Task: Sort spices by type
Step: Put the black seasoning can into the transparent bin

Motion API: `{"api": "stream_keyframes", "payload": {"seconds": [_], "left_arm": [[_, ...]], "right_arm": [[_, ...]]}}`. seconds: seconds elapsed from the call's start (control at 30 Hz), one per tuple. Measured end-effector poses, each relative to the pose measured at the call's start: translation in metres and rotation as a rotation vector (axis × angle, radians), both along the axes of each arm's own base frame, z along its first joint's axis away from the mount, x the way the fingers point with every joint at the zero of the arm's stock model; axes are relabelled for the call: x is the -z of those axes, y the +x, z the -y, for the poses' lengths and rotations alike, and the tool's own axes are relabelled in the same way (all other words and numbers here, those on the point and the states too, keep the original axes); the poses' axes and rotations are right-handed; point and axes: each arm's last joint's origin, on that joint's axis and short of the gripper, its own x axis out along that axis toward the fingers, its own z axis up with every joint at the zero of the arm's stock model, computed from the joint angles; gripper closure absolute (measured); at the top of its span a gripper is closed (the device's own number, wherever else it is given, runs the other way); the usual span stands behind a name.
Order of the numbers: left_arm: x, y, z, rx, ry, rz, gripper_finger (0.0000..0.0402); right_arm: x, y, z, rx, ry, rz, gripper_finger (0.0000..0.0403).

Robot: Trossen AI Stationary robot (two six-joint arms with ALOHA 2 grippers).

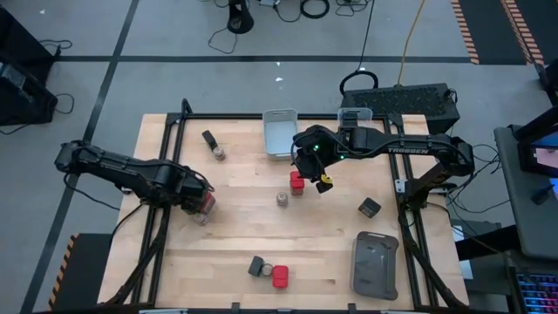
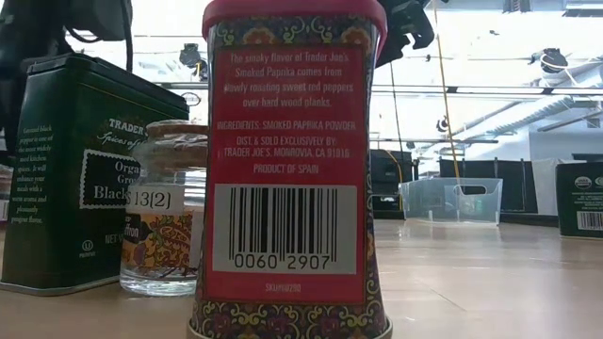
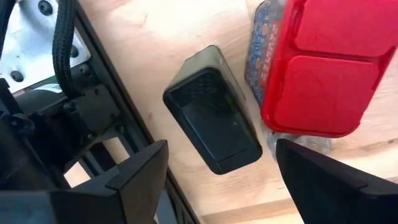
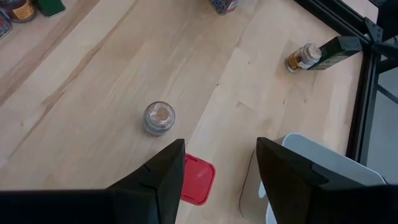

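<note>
Right pincer (image 1: 324,181) part open, empty, above red-capped paprika tin (image 1: 297,182) at frame centre; left pincer (image 1: 202,206) wide over another red-capped tin (image 3: 323,68), frame left.

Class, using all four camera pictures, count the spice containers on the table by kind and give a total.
Red-capped tins: 3
Dark tins: 4
Round jars: 3 clearly seen; a possible fourth beside the left arm's red tin is too hidden to count
Total: 10 clearly seen
</note>
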Motion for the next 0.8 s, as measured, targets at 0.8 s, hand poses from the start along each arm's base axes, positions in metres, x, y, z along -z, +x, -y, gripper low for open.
{"api": "stream_keyframes", "payload": {"seconds": [0.8], "left_arm": [[0.019, 0.016, 0.002, 0.049, 0.031, -0.074, 0.0101]], "right_arm": [[0.000, 0.000, 0.000, 0.005, 0.005, 0.001, 0.0222]]}}
